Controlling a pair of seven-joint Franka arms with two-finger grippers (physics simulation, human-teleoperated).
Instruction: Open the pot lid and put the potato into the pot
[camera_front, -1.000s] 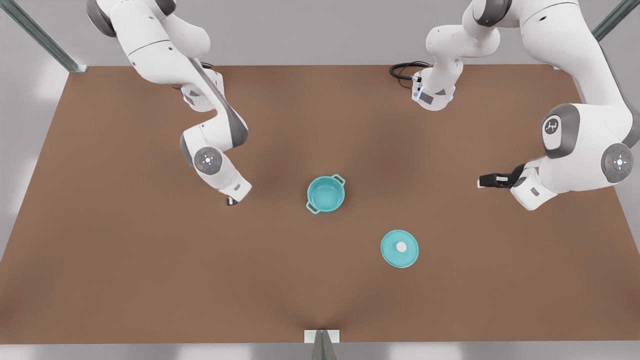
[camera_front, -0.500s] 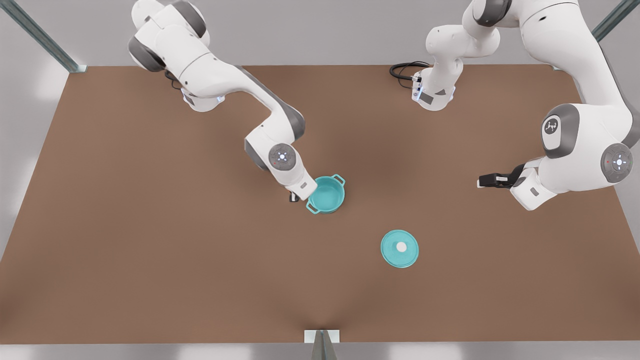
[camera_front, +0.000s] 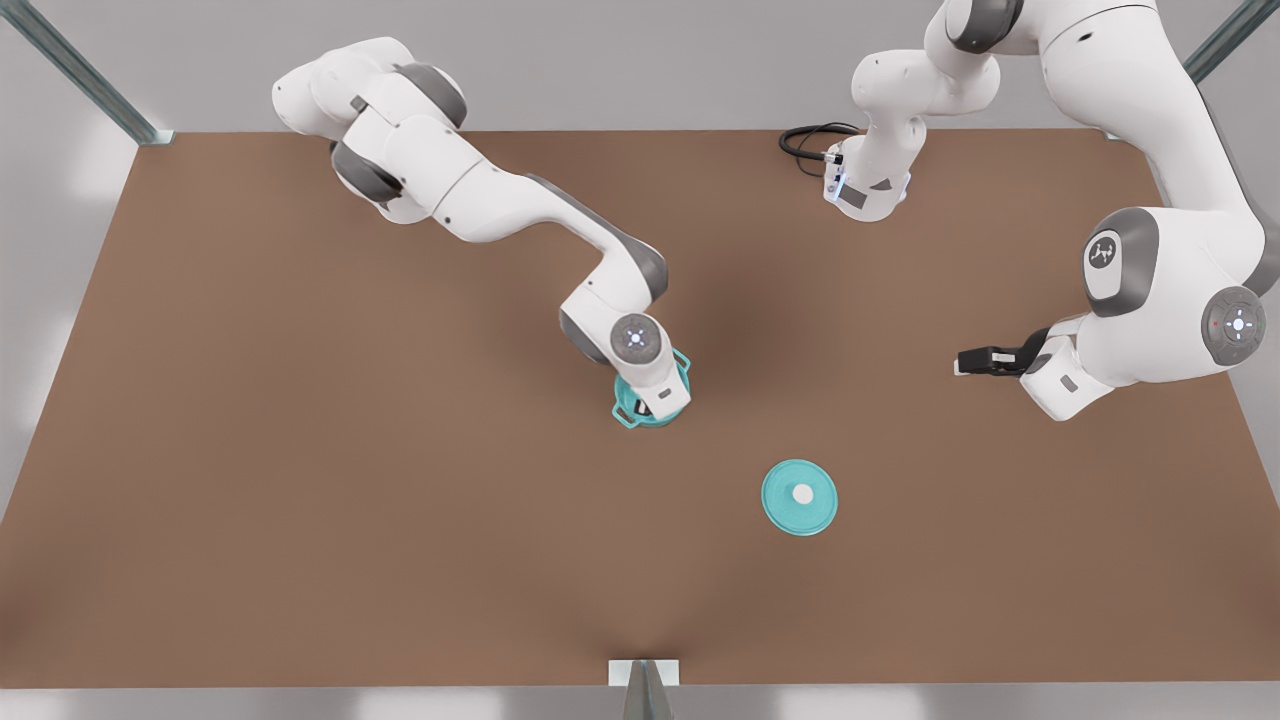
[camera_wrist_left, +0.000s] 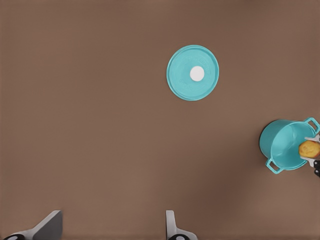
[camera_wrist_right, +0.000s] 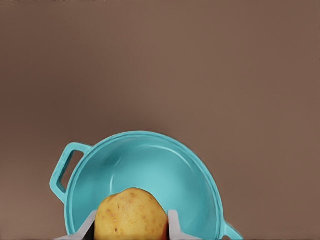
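Right gripper (camera_front: 640, 408), at the centre of the front view, is hanging directly above the pot (camera_front: 651, 391) and pinching the potato (camera_wrist_right: 131, 215) between its two fingers (camera_wrist_right: 172, 224). From its own wrist view the potato is sitting over the inside of the pot, with the open teal bowl lying straight beneath and beyond it, so the relation that counts is vertical: the potato is poised above the pot's mouth, close to the middle. In my judgement, releasing would be safe without a shift toward the bowl's centre, as the potato is already well within the rim. Further toward the front view's right and lower down, the pot lid (camera_front: 799, 497) is lying flat on the brown bench (camera_front: 300, 520), knob up, well apart from the pot, so the opening step is looking done. At the right edge of the front view the left gripper (camera_front: 975, 360) is waiting well apart from both the lid and the pot, its fingers (camera_wrist_left: 170, 225) standing spread with nothing between them.
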